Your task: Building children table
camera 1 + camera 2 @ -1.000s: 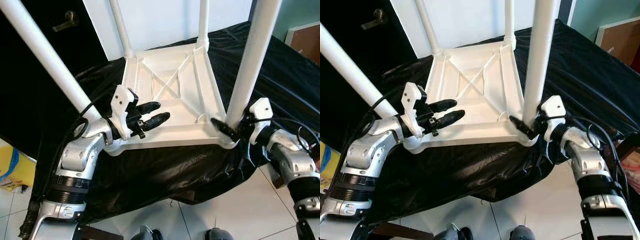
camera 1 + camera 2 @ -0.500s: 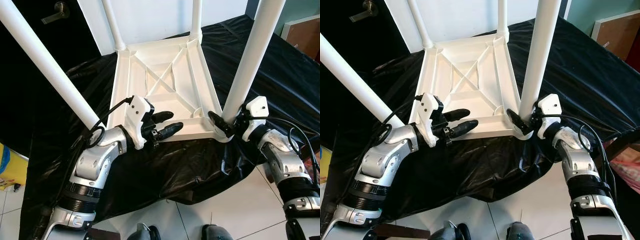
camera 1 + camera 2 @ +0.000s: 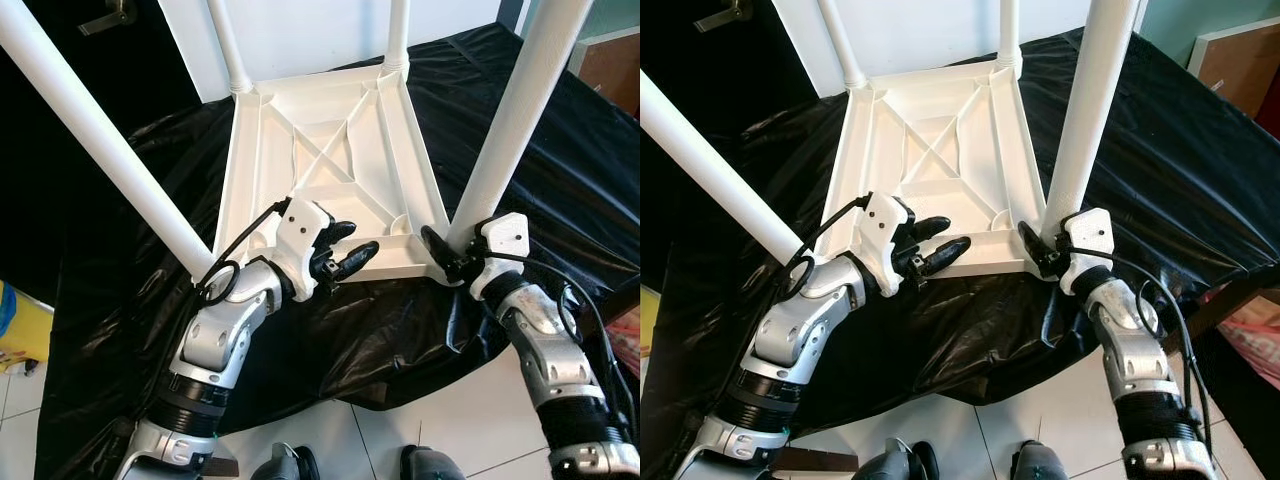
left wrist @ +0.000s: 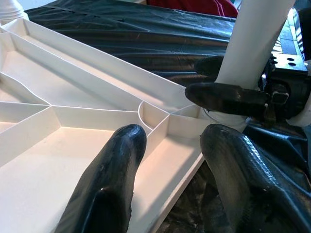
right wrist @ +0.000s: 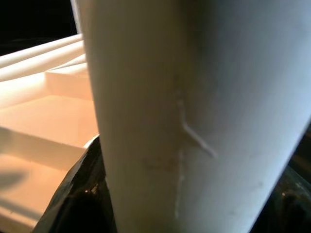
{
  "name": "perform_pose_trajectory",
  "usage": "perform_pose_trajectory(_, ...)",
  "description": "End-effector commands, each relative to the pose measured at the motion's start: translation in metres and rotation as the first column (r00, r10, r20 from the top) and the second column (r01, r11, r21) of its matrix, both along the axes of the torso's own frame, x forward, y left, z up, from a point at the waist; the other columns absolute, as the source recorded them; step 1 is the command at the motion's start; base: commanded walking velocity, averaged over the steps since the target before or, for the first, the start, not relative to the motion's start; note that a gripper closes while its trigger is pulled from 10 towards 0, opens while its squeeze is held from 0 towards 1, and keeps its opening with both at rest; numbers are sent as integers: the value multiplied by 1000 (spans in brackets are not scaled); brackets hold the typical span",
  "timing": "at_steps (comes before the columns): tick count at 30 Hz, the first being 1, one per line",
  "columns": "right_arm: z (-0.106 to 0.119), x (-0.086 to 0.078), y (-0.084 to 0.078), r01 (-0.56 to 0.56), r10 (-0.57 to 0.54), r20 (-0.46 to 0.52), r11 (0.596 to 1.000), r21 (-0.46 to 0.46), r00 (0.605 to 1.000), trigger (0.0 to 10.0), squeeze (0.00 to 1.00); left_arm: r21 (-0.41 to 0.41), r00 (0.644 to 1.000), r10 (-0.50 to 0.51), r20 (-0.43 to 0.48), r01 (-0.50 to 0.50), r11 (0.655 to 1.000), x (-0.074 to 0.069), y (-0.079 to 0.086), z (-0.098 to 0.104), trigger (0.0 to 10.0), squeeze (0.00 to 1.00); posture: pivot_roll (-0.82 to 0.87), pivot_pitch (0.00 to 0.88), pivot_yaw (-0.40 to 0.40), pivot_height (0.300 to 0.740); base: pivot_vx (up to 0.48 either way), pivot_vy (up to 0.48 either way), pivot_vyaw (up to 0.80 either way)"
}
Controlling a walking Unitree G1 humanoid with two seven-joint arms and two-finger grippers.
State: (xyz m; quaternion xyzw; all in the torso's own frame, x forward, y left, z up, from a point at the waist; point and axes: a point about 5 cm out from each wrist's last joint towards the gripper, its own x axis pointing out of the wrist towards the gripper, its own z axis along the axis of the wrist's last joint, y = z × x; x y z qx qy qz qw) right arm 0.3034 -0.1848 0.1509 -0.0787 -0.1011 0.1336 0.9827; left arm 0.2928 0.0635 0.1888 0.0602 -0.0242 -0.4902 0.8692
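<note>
Tiled floor (image 3: 380,440), black sheet (image 3: 560,150) draped over the bench, white wall behind. Eye views: the children table (image 3: 320,170) lies upside down on the sheet, four white legs pointing up. Left pincer (image 3: 345,250) sits over the near edge of the tabletop, fingers parted, one above the rim and one at its outer side, not clamped. Right pincer (image 3: 1040,250) is at the foot of the near-right leg (image 3: 1085,110), fingers either side of it. Left wrist view: two black fingers (image 4: 112,189) straddle the ribbed rim, nothing held. Right wrist view: leg fills the gap between the fingers; looks gripped. Risk: the sheet is slippery and the left isn't bracing the top, so any push or twist on that leg could slide the table or cock the leg in its socket.
</note>
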Motion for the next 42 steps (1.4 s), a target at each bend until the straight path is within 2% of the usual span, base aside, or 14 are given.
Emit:
perform_pose_trajectory(1,-5,-5,1,56,-56,-26,998,7,998,0,0,11,1000,30,11,-30,999,1,0,-2,10000,0,-102,137,113,740,0,0,0)
perform_pose_trajectory(6,-3,-15,17,199,-199,-18,978,58,980,0,0,5,999,42,25,-43,999,-1,-3,-4,10000,0,-105,131,106,740,0,0,0)
perform_pose_trajectory(8,-3,-15,17,199,-199,-18,978,58,980,0,0,5,999,42,25,-43,999,-1,-3,-4,10000,0,-105,131,106,740,0,0,0)
perform_pose_trajectory(11,-6,-18,28,404,-401,-49,906,125,915,0,0,-11,998,58,17,-57,998,-1,-4,-4,10000,0,-109,135,101,740,0,0,0)
perform_pose_trajectory(13,-8,-18,33,454,-450,-65,879,145,891,0,0,-13,998,61,16,-61,998,-1,-4,-4,10000,0,-106,133,99,740,0,0,0)
perform_pose_trajectory(14,-10,-18,37,503,-498,-77,849,161,864,1098,0,-15,998,63,15,-63,998,-1,-5,-4,10000,0,-106,133,99,740,0,0,0)
perform_pose_trajectory(15,-11,-19,41,519,-512,-86,839,165,855,10000,0,-17,998,65,15,-64,998,-2,-5,-5,10000,0,-101,133,94,740,0,0,0)
perform_pose_trajectory(20,-8,-22,40,506,-501,-80,843,182,862,10000,0,-29,998,69,15,-69,997,-4,-6,-5,10000,0,-103,134,95,740,0,0,0)
perform_pose_trajectory(28,-2,-21,25,458,-456,-59,867,194,888,10000,0,-38,997,77,17,-76,996,-6,-5,-8,10000,0,-98,134,96,740,0,0,0)
perform_pose_trajectory(29,0,-22,23,423,-424,-47,879,218,904,10000,980,-37,996,80,23,-79,996,-6,-5,-8,10000,0,-98,134,93,740,0,0,0)
perform_pose_trajectory(31,3,-23,23,384,-390,-20,896,224,921,10000,1000,-36,996,86,26,-85,996,-6,-5,-9,10000,0,-100,134,90,740,0,0,0)
perform_pose_trajectory(37,8,-24,24,268,-282,33,936,227,959,10000,1000,-51,994,103,19,-102,993,-5,-8,-10,10000,0,-101,137,84,740,0,0,0)
perform_pose_trajectory(38,10,-25,24,221,-237,46,948,228,970,10000,0,-61,995,101,15,-100,993,-6,-9,-10,10000,0,-104,139,83,740,0,0,0)
perform_pose_trajectory(42,13,-28,24,90,-105,81,981,169,991,10000,0,-67,996,86,11,-85,994,-9,-11,-11,10000,0,-104,139,79,740,0,0,0)
